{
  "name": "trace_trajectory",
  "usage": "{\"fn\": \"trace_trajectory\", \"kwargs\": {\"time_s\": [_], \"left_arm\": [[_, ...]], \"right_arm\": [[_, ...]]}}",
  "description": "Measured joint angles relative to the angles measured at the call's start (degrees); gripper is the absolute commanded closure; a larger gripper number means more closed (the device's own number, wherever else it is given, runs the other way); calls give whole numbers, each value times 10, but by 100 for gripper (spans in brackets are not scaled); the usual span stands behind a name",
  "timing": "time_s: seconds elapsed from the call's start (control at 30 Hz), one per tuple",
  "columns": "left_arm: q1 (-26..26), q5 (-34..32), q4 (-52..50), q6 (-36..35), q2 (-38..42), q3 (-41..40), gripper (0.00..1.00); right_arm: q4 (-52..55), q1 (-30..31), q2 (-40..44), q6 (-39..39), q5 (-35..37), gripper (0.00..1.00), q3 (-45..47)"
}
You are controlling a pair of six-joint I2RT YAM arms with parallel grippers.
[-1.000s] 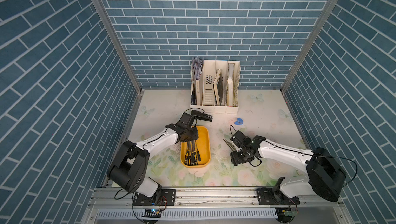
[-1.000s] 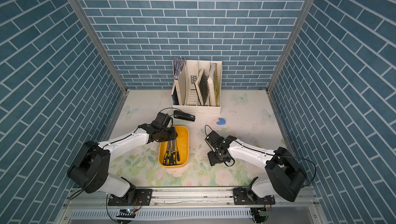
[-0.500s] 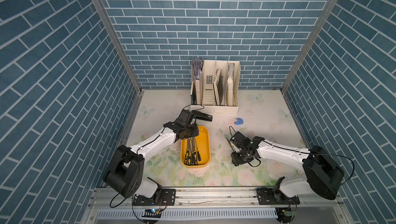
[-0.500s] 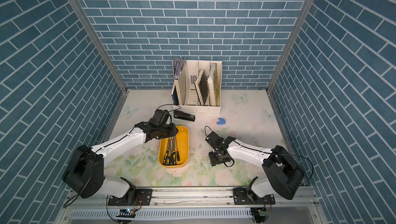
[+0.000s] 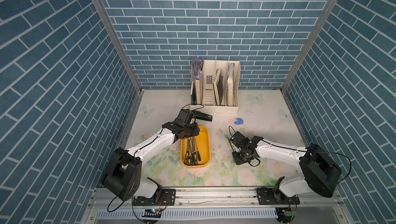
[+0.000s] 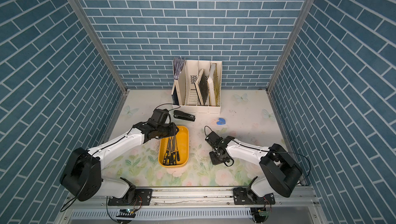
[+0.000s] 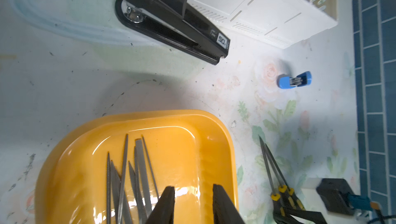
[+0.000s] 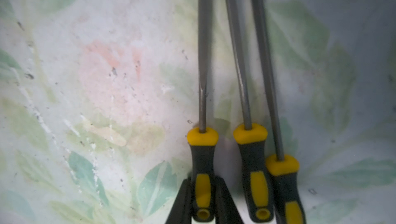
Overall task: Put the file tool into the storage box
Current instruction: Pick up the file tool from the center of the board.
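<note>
My right gripper [image 8: 202,183] is clamped on one file tool [image 8: 202,62] lying near-to-far on the table [image 5: 257,115], with the storage box [image 5: 205,141] to its left, under my empty, parted left gripper [image 7: 192,188].

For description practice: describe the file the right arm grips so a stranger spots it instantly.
Beside the yellow storage box, three files lie on the table. Only this file has its handle clamped between the right gripper's jaws.

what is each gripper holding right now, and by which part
The right gripper is shut on a file by its black-and-yellow handle. The left gripper holds nothing; its jaws stand open over the yellow box.
</note>
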State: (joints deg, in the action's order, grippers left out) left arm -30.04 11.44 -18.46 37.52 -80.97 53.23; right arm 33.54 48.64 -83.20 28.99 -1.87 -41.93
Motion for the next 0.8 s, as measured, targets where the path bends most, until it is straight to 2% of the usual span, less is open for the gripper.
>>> {"fn": "trace_trajectory", "kwargs": {"time_s": [0.17, 0.37, 0.8], "left_arm": [[0, 38, 24, 21, 21, -9, 48], [-1, 76, 73, 69, 51, -39, 41], [-38, 77, 158, 180, 61, -99, 41]], "right_arm": [[3, 21, 24, 1, -16, 89, 1], [3, 58, 83, 16, -51, 90, -22], [-42, 94, 54, 42, -80, 90, -95]]}}
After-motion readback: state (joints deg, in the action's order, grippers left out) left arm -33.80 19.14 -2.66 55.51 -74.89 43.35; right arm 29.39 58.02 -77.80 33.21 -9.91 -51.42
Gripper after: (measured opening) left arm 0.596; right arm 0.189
